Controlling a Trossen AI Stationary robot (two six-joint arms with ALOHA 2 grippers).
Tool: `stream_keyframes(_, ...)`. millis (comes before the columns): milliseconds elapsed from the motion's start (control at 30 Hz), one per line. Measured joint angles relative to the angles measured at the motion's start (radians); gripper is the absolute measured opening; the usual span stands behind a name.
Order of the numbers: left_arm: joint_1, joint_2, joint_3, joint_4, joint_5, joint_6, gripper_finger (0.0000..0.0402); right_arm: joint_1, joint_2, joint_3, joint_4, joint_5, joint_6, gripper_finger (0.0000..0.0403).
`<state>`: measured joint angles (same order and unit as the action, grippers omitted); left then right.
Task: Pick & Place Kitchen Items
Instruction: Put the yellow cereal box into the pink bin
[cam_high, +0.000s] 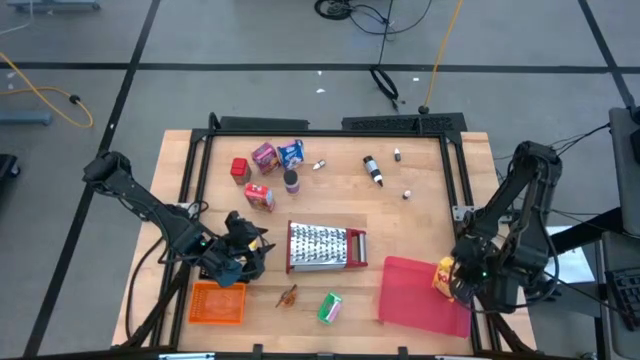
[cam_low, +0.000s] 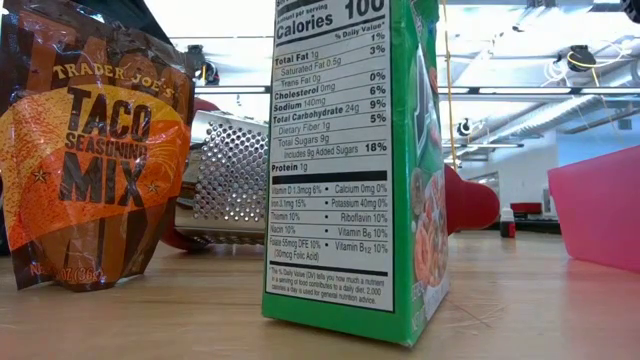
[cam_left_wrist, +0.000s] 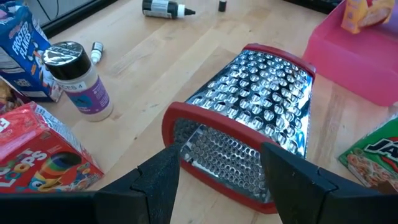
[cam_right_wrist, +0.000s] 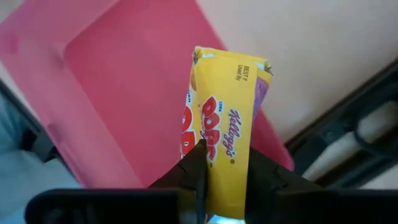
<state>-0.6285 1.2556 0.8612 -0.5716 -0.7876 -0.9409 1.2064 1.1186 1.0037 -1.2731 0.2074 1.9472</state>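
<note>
At about four o'clock on the surface (cam_high: 420, 225), over the right-hand edge of the flat red tray (cam_high: 405, 295), the right pincer (cam_right_wrist: 225, 163) is pinching a small yellow cereal box (cam_right_wrist: 227, 140) by one end, the box held between the two dark fingers (cam_right_wrist: 189, 168) with the tray directly beneath it in the right wrist view. The step in hand looks like setting this box down on the tray. To do it well, I would bring the box low before letting go, so it settles flat instead of tumbling. I would also aim toward the tray's middle, not its rim, since the box now hangs close to the edge nearest the frame. The fingers should part only once the box's underside is touching or just above the red floor. At about eight o'clock the left pincer (cam_left_wrist: 217, 171) waits with its fingers spread and nothing between them, pointing at the steel grater (cam_high: 325, 246) near the centre. The remaining groceries lie mostly toward eleven and twelve o'clock, among them a red box (cam_high: 240, 168), a blue box (cam_high: 291, 153) and a dark-capped jar (cam_high: 291, 180); a green box (cam_high: 330, 307) sits at six o'clock.
</note>
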Motion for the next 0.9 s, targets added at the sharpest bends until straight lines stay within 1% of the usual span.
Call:
stream_keyframes(167,0.001,0.000,0.000,0.000,-0.005,0.000,0.0225,0.000,-0.002,-0.023,0.068,0.002,-0.022,0.0096)
stream_keyframes(400,0.001,0.000,0.000,0.000,-0.008,-0.003,0.0225,0.000,-0.002,-0.035,0.081,0.008,-0.033,0.0149)
stream_keyframes(533,0.001,0.000,0.000,0.000,-0.008,-0.003,0.0225,-0.001,-0.006,-0.035,0.112,0.054,-0.049,0.0170)
stream_keyframes(667,0.001,0.000,0.000,0.000,-0.008,-0.004,0.0225,-0.003,-0.020,-0.035,0.144,0.058,-0.055,0.0184)
stream_keyframes(900,0.001,0.000,0.000,0.000,-0.008,-0.005,0.0225,-0.009,-0.049,-0.035,0.102,0.067,-0.049,0.0188)
